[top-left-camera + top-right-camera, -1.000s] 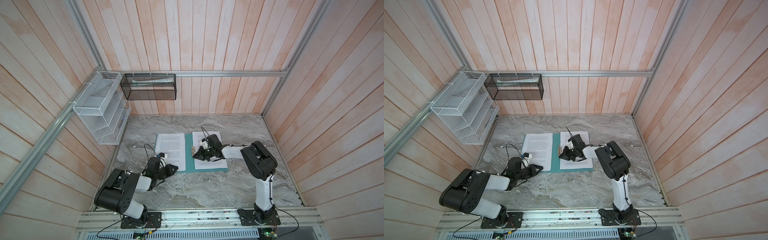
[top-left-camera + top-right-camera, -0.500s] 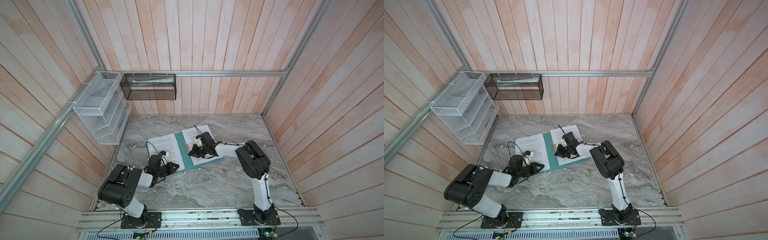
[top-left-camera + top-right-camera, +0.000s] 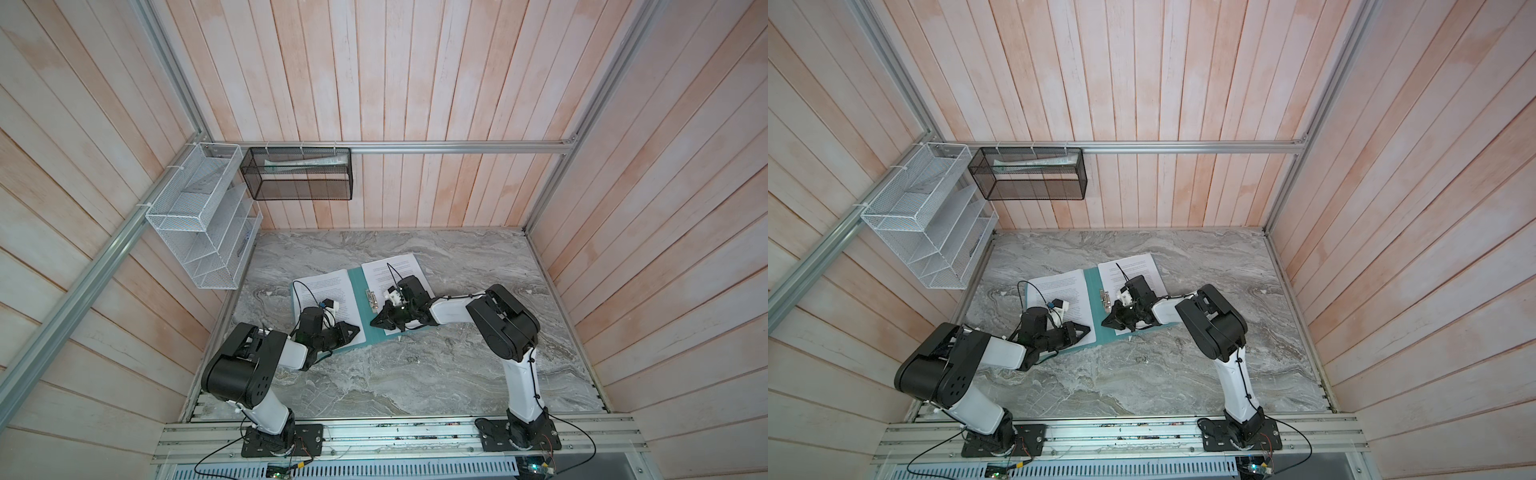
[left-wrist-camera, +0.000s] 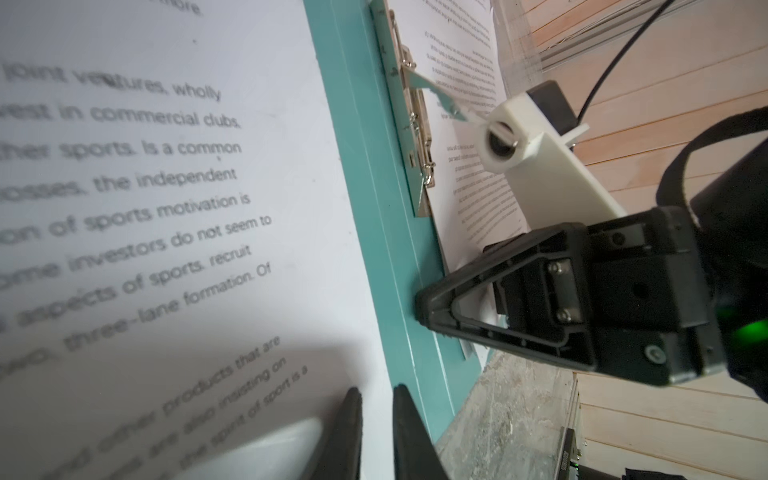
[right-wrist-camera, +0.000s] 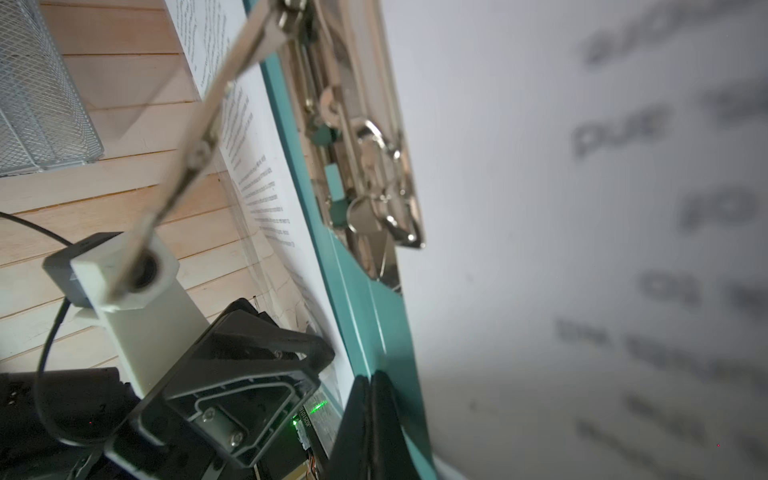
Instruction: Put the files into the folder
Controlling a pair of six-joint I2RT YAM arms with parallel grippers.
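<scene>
Folder lies open and flat on the marble table, centre of both top views, skewed a bit. Files rest as printed sheets on both covers, one stack left of the spine, one right. Metal clip sits beside the spine (lever raised, seen in the left wrist view). Left gripper is low over the left sheet's near corner, fingers a narrow gap apart, nothing visibly between them. Right gripper has its tips pressed together, on the right cover's near edge by the spine. White mesh rack and black mesh basket hang upper left.
</scene>
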